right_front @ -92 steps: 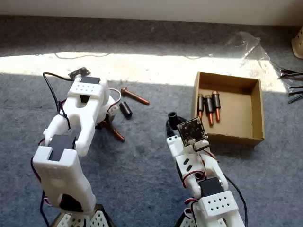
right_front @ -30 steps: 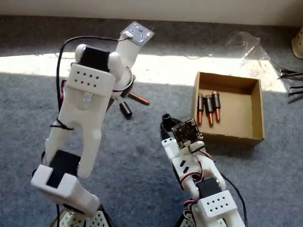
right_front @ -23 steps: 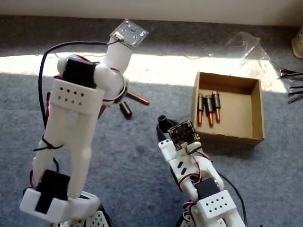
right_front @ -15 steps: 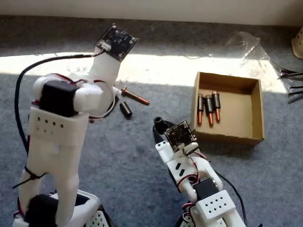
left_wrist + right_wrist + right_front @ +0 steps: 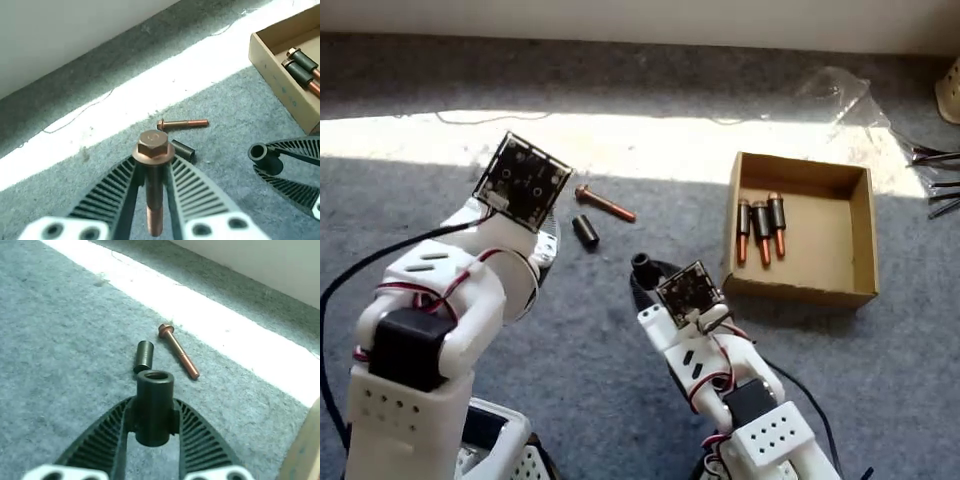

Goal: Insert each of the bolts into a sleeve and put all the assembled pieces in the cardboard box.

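Observation:
My left gripper is shut on a copper bolt, held above the grey carpet with its hex head pointing away from the wrist. My right gripper is shut on a black sleeve, bore end outward; that sleeve sits just left of the cardboard box. From the left wrist, the held sleeve appears off to one side. A loose bolt and a loose sleeve lie on the carpet between the arms. Three assembled pieces lie in the box.
A clear plastic bag lies at the back right and dark tool handles poke in from the right edge. A bright sunlit strip crosses the carpet behind the loose parts. A thin cable trails at the back left.
The left arm has risen from the carpet with the bolt and swung high. The right arm has shifted left with its sleeve.

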Motion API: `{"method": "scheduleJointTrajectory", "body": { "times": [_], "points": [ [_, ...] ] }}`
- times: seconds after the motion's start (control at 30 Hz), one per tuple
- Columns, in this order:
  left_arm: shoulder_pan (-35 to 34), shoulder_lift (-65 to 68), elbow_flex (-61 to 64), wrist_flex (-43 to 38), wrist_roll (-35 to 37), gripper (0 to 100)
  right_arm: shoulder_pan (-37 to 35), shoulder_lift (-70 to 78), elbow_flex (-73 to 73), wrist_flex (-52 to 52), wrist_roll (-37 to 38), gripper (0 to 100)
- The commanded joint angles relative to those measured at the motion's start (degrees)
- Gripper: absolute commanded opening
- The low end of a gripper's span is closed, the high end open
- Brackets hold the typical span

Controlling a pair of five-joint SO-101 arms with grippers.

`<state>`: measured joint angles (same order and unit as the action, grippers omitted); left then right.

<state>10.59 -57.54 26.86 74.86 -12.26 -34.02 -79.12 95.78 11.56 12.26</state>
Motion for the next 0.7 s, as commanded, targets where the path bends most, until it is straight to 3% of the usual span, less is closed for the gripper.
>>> {"method": "scheduleJointTrajectory", "body": {
  "times": [0.0,0.17,0.33,0.47,0.67],
  "points": [
    [0.31,-8.66,11.38,-12.84,-0.09,1,-2.33,-0.66,2.86,-1.89,0.26,0.5],
    [0.31,-15.87,20.35,-21.63,0.09,1,-2.33,-0.75,2.77,-4.18,-0.35,0.5],
    [0.31,-19.82,23.52,-23.03,0.09,1,-2.33,-0.75,2.77,-12.09,-8.44,0.5],
    [0.31,-20.79,23.78,-23.03,0.62,1,-2.33,-0.75,2.77,-16.66,-9.76,0.5],
    [0.13,-21.05,25.36,-25.49,11.6,1,-2.95,-0.75,2.86,-17.36,-9.85,0.5]
  ]
}}
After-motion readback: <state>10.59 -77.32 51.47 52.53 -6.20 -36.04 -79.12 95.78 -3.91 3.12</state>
